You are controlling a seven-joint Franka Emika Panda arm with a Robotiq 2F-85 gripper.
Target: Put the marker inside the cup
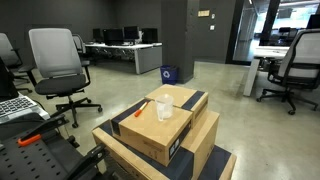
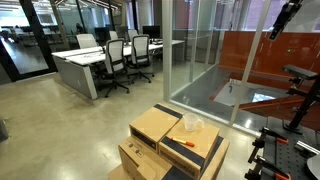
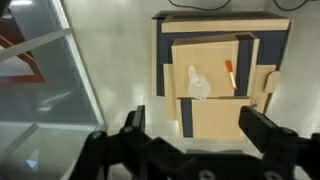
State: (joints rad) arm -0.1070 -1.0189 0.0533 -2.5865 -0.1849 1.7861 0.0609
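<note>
The gripper (image 3: 194,138) hangs high above the top cardboard box (image 3: 212,55). In the wrist view its two dark fingers (image 3: 131,128) come in from the lower edge and stand wide apart with nothing between them; the gripper holds nothing and touches nothing. The marker (image 3: 230,72) lies flat on the lid of the top cardboard box, a thin red-orange stick well clear of the gripper and far below it. In that view it sits beyond the fingertips, nearer the finger on the picture's right than the middle of the gap. The cup (image 3: 198,85) also rests on that lid, near the marker but apart from it, and roughly in line with the middle of the open gap. In both exterior views the cup (image 1: 164,108) (image 2: 192,125) stands upright on the top cardboard box (image 1: 186,99) (image 2: 203,146), and the marker (image 1: 140,110) (image 2: 180,146) lies on the same lid a little way from the cup's base, close to the box's black-taped edge. The top cardboard box sits on a stack of larger cardboard boxes (image 1: 203,140) that stands on the polished floor (image 1: 230,90).
</note>
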